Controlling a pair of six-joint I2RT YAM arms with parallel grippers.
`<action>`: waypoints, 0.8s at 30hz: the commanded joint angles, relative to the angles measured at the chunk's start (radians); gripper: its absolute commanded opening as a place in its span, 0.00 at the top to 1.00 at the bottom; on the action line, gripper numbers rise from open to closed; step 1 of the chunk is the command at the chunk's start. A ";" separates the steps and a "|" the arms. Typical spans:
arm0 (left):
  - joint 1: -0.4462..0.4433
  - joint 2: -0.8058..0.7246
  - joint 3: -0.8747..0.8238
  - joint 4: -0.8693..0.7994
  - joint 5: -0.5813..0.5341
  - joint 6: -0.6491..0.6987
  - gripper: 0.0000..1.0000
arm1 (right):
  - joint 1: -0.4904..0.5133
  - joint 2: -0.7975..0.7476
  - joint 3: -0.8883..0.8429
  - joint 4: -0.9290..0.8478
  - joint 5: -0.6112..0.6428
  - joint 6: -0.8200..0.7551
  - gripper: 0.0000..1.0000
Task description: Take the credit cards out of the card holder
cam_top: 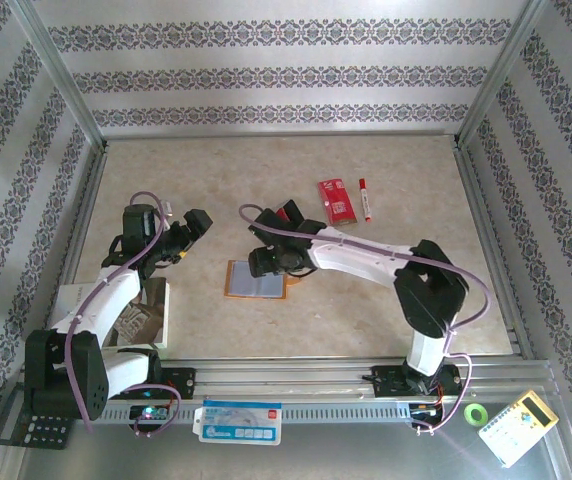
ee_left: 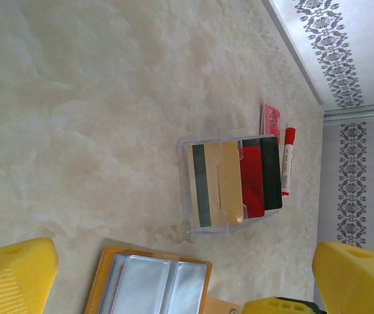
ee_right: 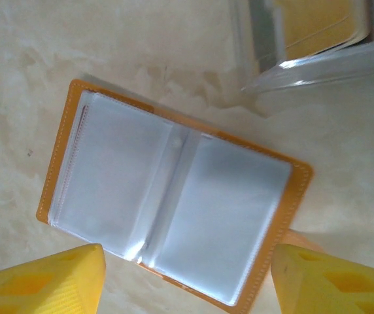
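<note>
White arms [cam_top: 356, 252], black joints, lilac cables, yellow gripper fingers [ee_right: 43, 281].

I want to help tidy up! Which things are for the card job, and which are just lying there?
For the job:
card holder
credit cards, in the clear box

Just lying about:
red packet
red marker
green tape roll
</note>
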 commanded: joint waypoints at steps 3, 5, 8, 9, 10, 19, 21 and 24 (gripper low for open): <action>0.015 -0.017 0.001 -0.050 -0.021 0.047 0.00 | 0.014 0.092 0.095 -0.018 0.013 0.096 0.32; 0.015 -0.021 0.000 -0.053 -0.027 0.047 0.00 | 0.021 0.129 0.129 -0.031 -0.002 0.097 0.32; 0.015 -0.023 -0.002 -0.049 -0.034 0.045 0.00 | 0.034 0.173 0.171 -0.048 -0.013 0.095 0.32; 0.015 -0.022 -0.002 -0.049 -0.033 0.045 0.00 | 0.037 0.189 0.191 -0.058 -0.014 0.093 0.32; 0.015 -0.023 -0.001 -0.049 -0.033 0.047 0.00 | 0.040 0.202 0.204 -0.067 -0.016 0.089 0.32; 0.017 -0.033 0.013 -0.082 -0.045 0.069 0.00 | 0.049 0.271 0.255 -0.097 -0.016 0.076 0.31; 0.016 -0.032 0.010 -0.079 -0.046 0.069 0.00 | 0.049 0.283 0.255 -0.100 -0.022 0.069 0.31; 0.016 -0.025 0.012 -0.079 -0.042 0.069 0.00 | 0.049 0.310 0.266 -0.117 -0.035 0.047 0.31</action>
